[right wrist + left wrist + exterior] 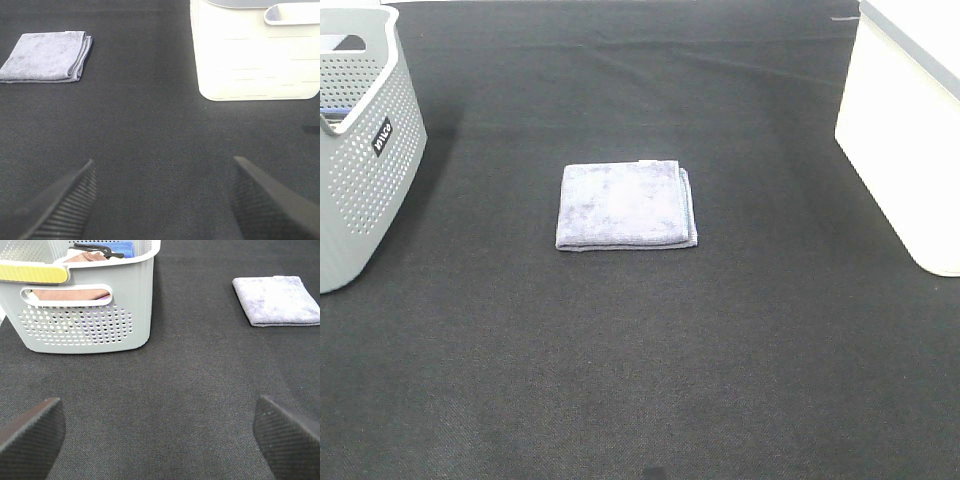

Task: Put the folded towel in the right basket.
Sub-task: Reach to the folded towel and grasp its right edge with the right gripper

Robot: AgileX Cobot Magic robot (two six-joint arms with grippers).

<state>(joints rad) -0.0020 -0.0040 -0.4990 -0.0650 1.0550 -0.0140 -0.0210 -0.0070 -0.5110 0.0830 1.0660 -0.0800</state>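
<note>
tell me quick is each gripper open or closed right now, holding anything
Left gripper: open, holding nothing.
Right gripper: open, holding nothing.

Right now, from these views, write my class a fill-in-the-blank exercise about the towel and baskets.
1. The folded towel lies ___ the grey basket and the white basket.
2. Round holes dot the ___ basket's walls.
3. The left end effector and right end effector both stand ___, holding nothing.
Missing words: between; grey; open.
</note>
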